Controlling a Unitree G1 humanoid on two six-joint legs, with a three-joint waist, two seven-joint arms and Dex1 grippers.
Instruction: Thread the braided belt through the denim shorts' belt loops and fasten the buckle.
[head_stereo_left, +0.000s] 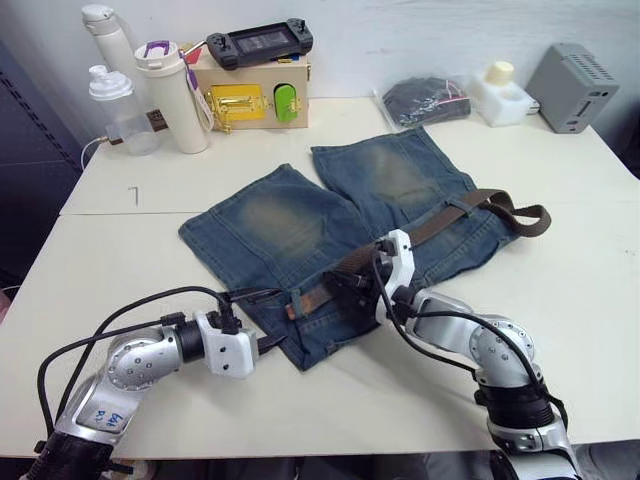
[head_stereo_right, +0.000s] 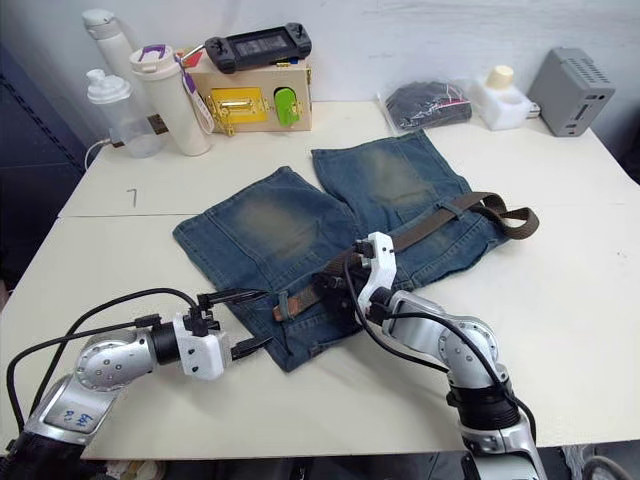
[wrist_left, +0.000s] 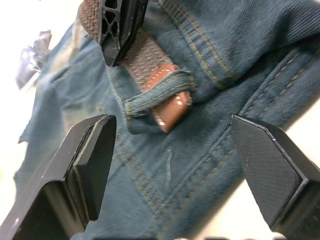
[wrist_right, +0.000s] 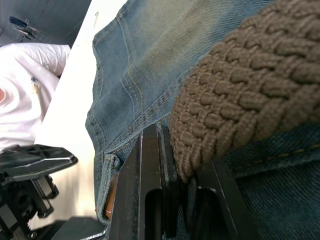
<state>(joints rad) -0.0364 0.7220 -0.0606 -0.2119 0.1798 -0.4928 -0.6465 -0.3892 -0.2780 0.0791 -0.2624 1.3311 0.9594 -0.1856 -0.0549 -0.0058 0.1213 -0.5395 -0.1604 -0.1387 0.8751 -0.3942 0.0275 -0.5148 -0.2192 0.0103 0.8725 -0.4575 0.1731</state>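
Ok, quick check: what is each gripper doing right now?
Left gripper: open, empty, fingers spread near the leather tip poking through a belt loop.
Right gripper: shut on the braided belt.

The braided belt (wrist_right: 240, 95) is pinched between the right gripper (wrist_right: 186, 176) fingers, directly above the denim shorts (wrist_right: 150, 65).

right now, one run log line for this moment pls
step: threading | belt tip: under belt loop | right tool: shut on braided belt | left tool: open, over denim shorts
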